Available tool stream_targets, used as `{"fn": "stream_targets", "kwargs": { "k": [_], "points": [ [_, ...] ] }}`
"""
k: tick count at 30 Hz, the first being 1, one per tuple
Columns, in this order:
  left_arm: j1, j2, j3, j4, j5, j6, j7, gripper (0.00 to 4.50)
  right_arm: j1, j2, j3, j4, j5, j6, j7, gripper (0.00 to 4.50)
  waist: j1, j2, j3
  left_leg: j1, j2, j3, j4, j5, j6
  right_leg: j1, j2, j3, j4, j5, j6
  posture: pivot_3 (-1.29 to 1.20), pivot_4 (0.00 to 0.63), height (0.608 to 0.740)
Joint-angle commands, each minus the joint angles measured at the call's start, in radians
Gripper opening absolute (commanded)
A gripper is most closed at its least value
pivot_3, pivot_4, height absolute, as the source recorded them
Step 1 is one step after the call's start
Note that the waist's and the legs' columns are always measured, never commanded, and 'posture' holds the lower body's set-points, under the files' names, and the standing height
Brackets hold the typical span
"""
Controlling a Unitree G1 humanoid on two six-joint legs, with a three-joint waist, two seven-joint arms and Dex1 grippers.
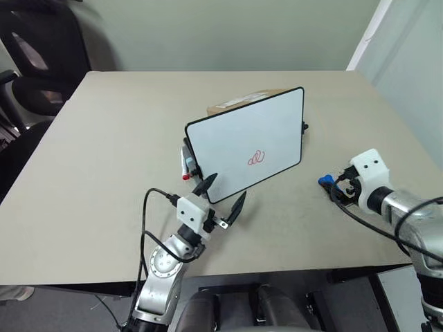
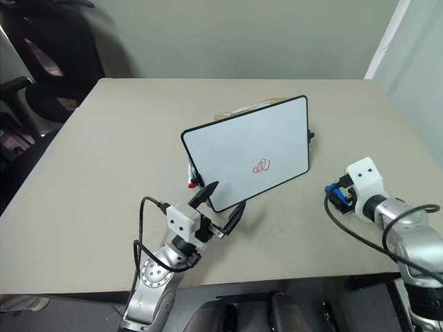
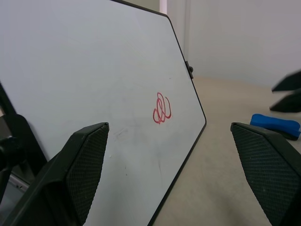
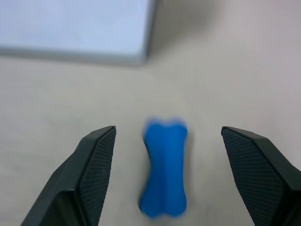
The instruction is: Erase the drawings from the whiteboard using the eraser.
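Right wrist view | eraser (image 4: 164,167) blurred (lying between spread right fingers (image 4: 96,160)) | left fingers (image 3: 87,165) apart

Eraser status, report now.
Right end effector open, straddling the eraser on the table, not gripped. Left end effector open at the whiteboard edge. Drawings untouched. Nothing in the way.

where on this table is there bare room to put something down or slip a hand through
The beige table is bare across its whole left side, and along the far edge behind the brown cardboard piece. It is crowded around the propped black-framed whiteboard: the left gripper sits at its lower corner, the red-capped marker beside it, and the right gripper straddles the small blue eraser.
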Motion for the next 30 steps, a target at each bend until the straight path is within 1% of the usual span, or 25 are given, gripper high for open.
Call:
{"fn": "stream_targets", "kwargs": {
  "k": [1, 4, 7, 14, 21, 30],
  "points": [
    [-0.011, -0.005, -0.01, -0.007, 0.006, -0.016, -0.004, 4.5, 0.008, 0.023, -0.035, -0.047, 0.029, -0.068, 0.02, 3.85, -0.002, 0.0, 0.0, 0.0, 0.0, 0.0, 0.0, 0.0, 0.0, 0.0, 0.0, 0.0, 0.0, 0.0, 0.0, 0.0, 0.15, 0.74],
    [-0.012, -0.013, -0.019, -0.009, 0.016, -0.016, 0.002, 4.5, 0.013, 0.047, -0.045, -0.052, 0.058, -0.086, 0.031, 3.85, -0.001, 0.0, 0.0, 0.0, 0.0, 0.0, 0.001, 0.0, 0.0, 0.001, 0.0, 0.0, 0.0, 0.001, 0.001, 0.0, 0.15, 0.74],
    [-0.009, -0.017, -0.005, -0.007, 0.016, -0.022, 0.01, 4.5, 0.013, 0.047, -0.037, -0.021, 0.046, -0.076, 0.021, 3.85, -0.001, 0.0, 0.0, 0.0, 0.0, 0.0, 0.002, 0.0, 0.0, 0.001, 0.0, 0.0, 0.0, 0.002, 0.002, 0.0, 0.15, 0.74],
    [-0.007, -0.018, -0.021, -0.014, 0.007, -0.015, -0.014, 4.5, -0.039, 0.046, -0.043, 0.071, 0.037, 0.069, -0.041, 3.85, -0.001, 0.0, 0.0, 0.0, 0.0, 0.0, 0.002, 0.0, 0.0, 0.001, 0.0, 0.0, 0.0, 0.002, 0.002, 0.0, 0.15, 0.74],
    [0.008, -0.02, -0.023, -0.029, 0.008, -0.013, -0.009, 4.5, -0.059, 0.038, -0.03, 0.125, 0.027, 0.127, -0.053, 3.85, 0.0, 0.0, 0.0, 0.0, 0.0, 0.0, 0.001, 0.0, 0.0, 0.001, 0.0, 0.0, 0.0, 0.001, 0.002, 0.0, 0.15, 0.74],
    [0.025, -0.02, -0.018, -0.046, 0.002, -0.015, 0.0, 4.5, -0.11, 0.016, 0.003, 0.248, -0.008, 0.223, -0.072, 3.85, 0.0, 0.0, 0.0, 0.0, 0.0, 0.0, 0.001, 0.0, 0.0, 0.001, 0.0, 0.0, 0.0, 0.002, 0.002, 0.0, 0.15, 0.74]
  ]
}}
